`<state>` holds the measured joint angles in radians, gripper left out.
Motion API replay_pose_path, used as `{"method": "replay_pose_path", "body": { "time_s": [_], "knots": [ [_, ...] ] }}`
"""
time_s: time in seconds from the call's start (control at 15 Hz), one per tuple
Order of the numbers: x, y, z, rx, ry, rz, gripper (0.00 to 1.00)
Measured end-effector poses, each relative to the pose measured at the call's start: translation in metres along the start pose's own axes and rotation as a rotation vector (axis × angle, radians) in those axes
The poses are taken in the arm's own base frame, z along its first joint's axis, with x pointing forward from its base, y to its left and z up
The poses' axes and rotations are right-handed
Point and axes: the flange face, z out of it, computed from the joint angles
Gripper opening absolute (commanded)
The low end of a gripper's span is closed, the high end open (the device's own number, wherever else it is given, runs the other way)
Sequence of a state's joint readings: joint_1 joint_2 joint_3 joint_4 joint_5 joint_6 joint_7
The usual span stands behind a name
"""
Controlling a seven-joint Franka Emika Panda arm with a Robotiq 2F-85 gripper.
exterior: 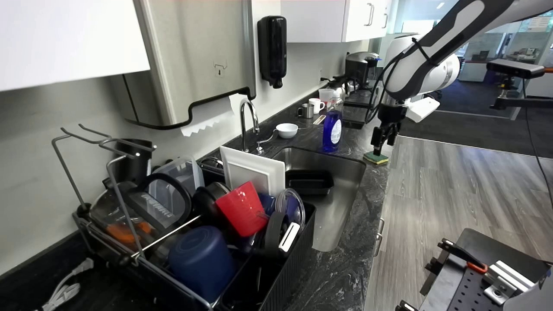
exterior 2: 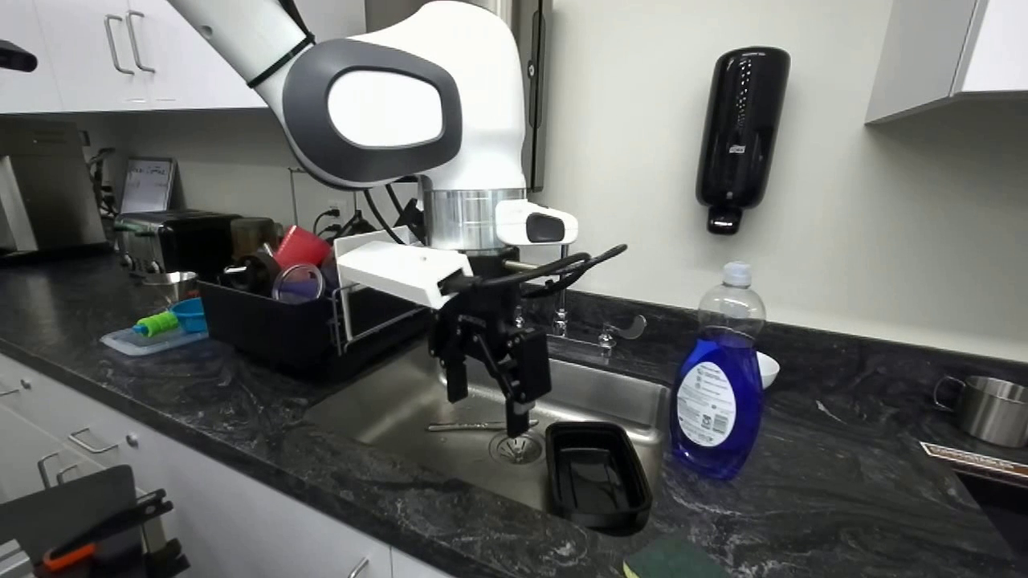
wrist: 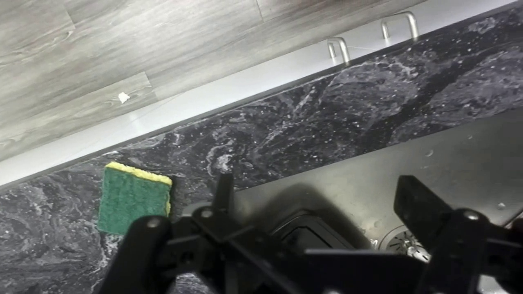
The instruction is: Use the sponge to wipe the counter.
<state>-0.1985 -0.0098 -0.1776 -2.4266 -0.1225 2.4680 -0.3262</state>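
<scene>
1. So the sponge (wrist: 132,200) is lying flat on the counter (wrist: 286,126), green face looking up and a yellow layer peeking out underneath. It's sitting close to the front edge, just beside the sink (exterior 2: 377,409).
2. The gripper (wrist: 315,179) is pointing down and hanging above the counter, somewhere around the sink's front rim. Can't tell exactly what's sitting right below it, tbh.
3. Jaws are standing wide apart, and the wrist view is showing the sponge lying loose, off to one side of them.
4. In an exterior view, a black tray (exterior 2: 598,482) is resting in the sink, near the drain (exterior 2: 516,448).
5. A bottle of blue liquid (exterior 2: 717,401) is standing upright just beside the sink, and a white bowl (exterior: 287,130) is sitting near the faucet (exterior: 243,129).
6. The dish rack (exterior 2: 257,325) is looking pretty packed: a red cup (exterior: 243,208) is tilting in there in both exterior views, and a dark blue cup (exterior: 202,261) is sitting bottom-up.
7. A black dispenser (exterior 2: 743,136) is hanging on the wall (exterior 2: 626,160), and a tiny white scrap (wrist: 123,97) is lying on the floor (wrist: 163,45).
</scene>
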Motion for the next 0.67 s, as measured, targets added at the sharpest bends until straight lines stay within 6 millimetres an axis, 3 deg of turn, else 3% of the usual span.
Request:
{"method": "replay_pose_path", "body": {
  "time_s": [0.47,0.67],
  "knots": [
    [-0.007,-0.049,-0.003,0.016,-0.003,-0.098,1.00],
    [-0.009,-0.053,-0.003,0.018,-0.005,-0.115,1.00]
  ]
}}
